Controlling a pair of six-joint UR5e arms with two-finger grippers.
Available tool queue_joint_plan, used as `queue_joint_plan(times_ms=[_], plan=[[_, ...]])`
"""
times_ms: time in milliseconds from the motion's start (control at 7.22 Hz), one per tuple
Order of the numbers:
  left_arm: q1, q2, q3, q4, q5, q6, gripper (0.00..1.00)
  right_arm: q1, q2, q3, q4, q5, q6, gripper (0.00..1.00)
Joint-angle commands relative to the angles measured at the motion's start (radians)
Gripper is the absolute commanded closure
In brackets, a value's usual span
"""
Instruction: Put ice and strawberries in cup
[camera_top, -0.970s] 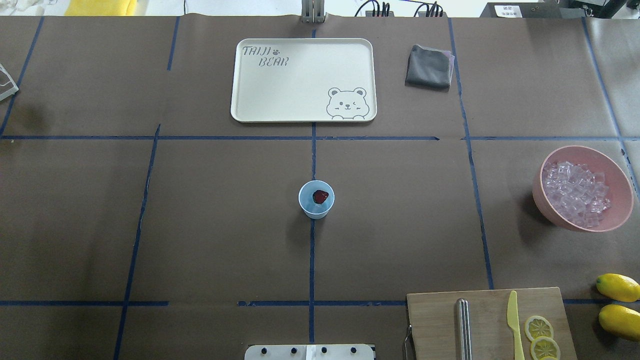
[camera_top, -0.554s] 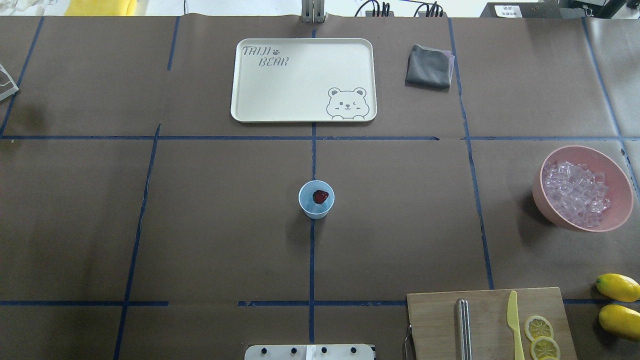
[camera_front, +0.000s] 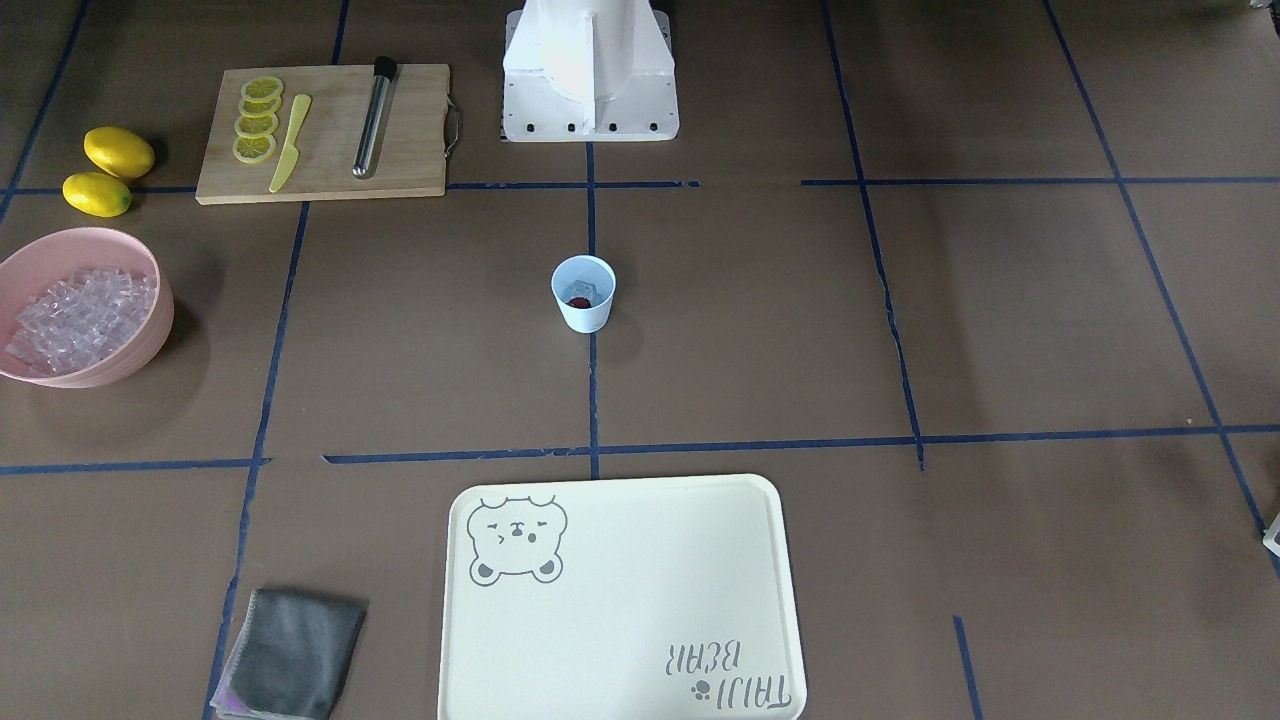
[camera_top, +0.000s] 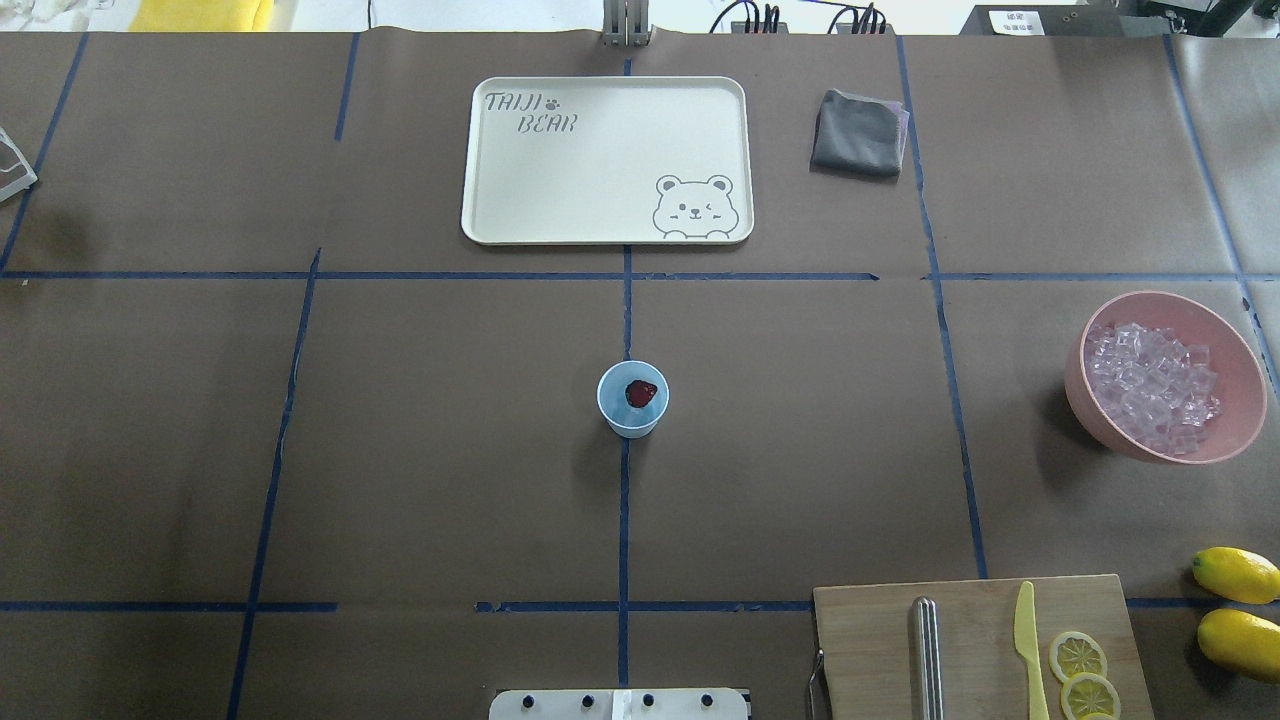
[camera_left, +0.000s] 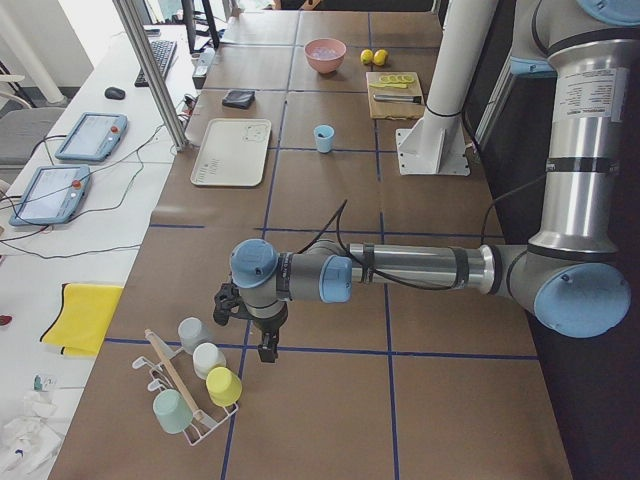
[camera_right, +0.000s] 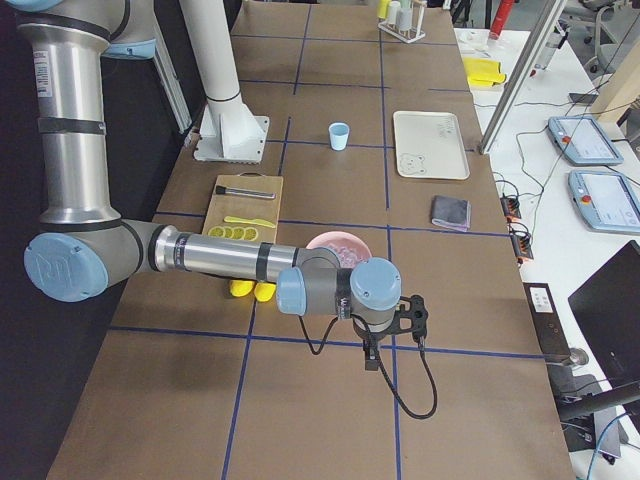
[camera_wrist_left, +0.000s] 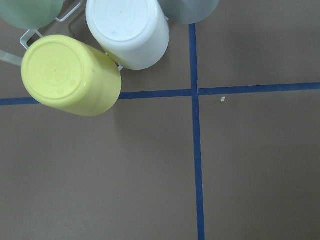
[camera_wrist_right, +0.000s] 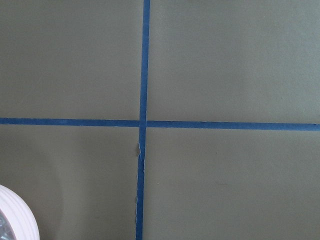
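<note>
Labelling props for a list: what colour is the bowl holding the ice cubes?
Pale pink. The bowl shows best in the overhead exterior view.

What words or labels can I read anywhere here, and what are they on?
"TAIJI BEAR": printed on the cream tray, with a paw print.
White label on the black box at the table's far edge: too small to read.
Sticker on the left arm: too blurred to read.

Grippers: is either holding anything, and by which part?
Nothing seems held: the left gripper and right gripper hang bare over the table. Open or shut, I cannot tell.
</note>
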Motion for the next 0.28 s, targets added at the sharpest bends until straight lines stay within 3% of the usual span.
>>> queue_joint_plan(times_ms=[0, 139], plan=[[0.0, 0.0, 0.0, 0.0, 0.0, 0.0, 0.0, 0.0, 0.002, 0.0, 0.0, 0.0, -0.001, 0.0], [0.0, 0.0, 0.0, 0.0, 0.0, 0.0, 0.0, 0.0, 0.003, 0.0, -0.001, 0.0, -0.003, 0.0]])
